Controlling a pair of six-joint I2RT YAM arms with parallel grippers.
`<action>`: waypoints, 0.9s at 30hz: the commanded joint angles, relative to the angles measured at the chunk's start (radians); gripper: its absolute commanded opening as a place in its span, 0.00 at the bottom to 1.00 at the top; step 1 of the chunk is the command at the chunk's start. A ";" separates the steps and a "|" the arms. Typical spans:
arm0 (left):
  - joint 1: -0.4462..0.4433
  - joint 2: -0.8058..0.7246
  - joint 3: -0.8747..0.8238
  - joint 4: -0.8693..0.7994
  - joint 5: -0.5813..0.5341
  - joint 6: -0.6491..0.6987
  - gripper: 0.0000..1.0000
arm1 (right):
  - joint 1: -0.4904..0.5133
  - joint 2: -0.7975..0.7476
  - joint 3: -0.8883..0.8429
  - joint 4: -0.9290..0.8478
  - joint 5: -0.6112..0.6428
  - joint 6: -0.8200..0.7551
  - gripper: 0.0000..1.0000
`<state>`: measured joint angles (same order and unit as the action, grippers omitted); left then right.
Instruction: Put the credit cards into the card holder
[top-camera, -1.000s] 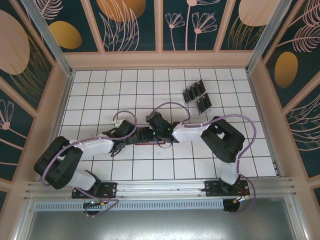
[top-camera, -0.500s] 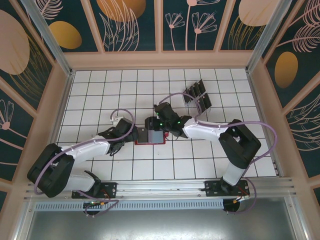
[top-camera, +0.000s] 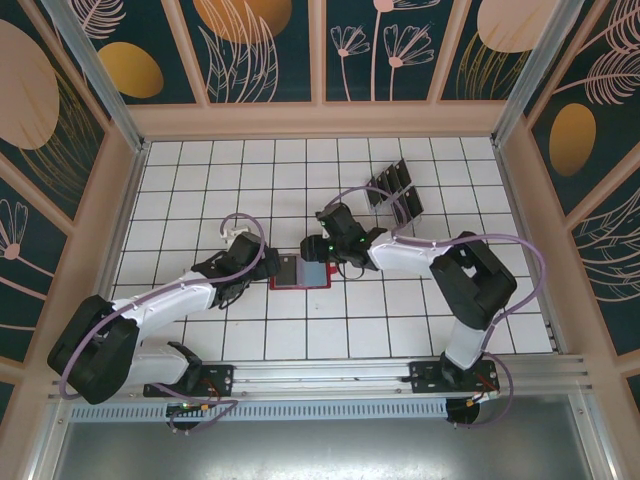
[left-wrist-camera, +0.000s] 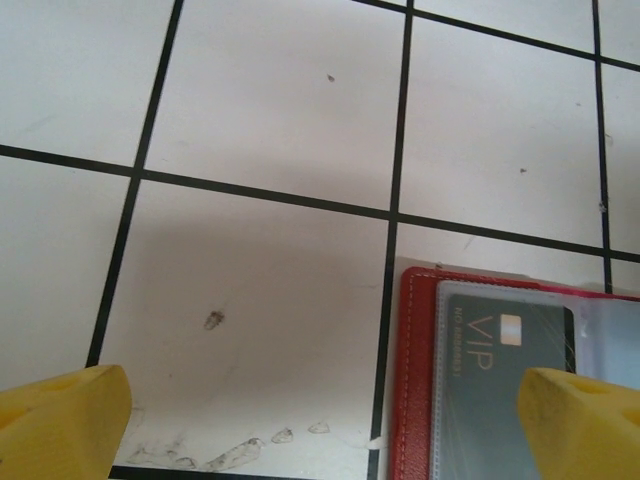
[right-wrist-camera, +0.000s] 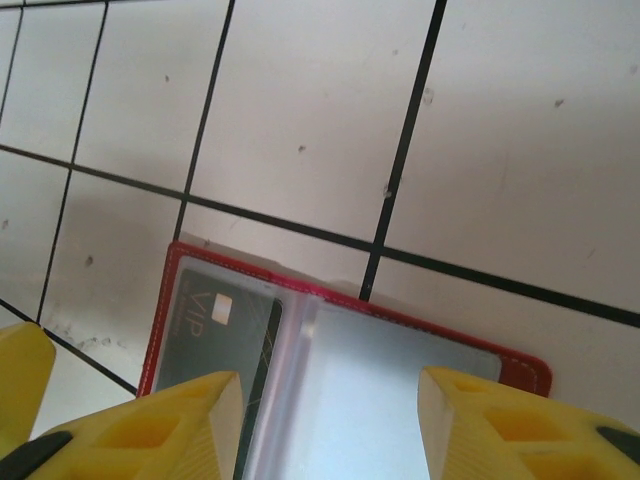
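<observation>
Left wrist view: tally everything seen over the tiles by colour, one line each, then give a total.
Red: 1, the card holder
Dark grey: 1, the VIP credit card inside it
Yellow: 2, the fingertips of the left gripper
Total: 4

A lab robot cell: white tiled tabletop (top-camera: 190, 190) boxed in by floral-printed wall panels (top-camera: 265, 50), with an aluminium rail (top-camera: 320, 372) along its near edge.
</observation>
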<state>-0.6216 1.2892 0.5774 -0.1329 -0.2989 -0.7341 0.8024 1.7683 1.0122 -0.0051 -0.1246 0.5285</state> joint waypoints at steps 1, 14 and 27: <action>0.003 -0.010 0.016 0.017 0.039 0.017 0.99 | 0.014 0.026 0.019 -0.010 -0.013 -0.014 0.49; 0.000 0.003 -0.003 0.054 0.093 0.057 0.98 | 0.021 0.116 0.014 0.046 -0.064 0.033 0.49; -0.089 -0.040 -0.066 0.105 0.061 0.075 0.99 | 0.032 0.119 0.002 0.123 -0.098 0.147 0.49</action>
<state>-0.6834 1.2690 0.5308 -0.0532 -0.2134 -0.6739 0.8276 1.8729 1.0218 0.0845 -0.2054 0.6292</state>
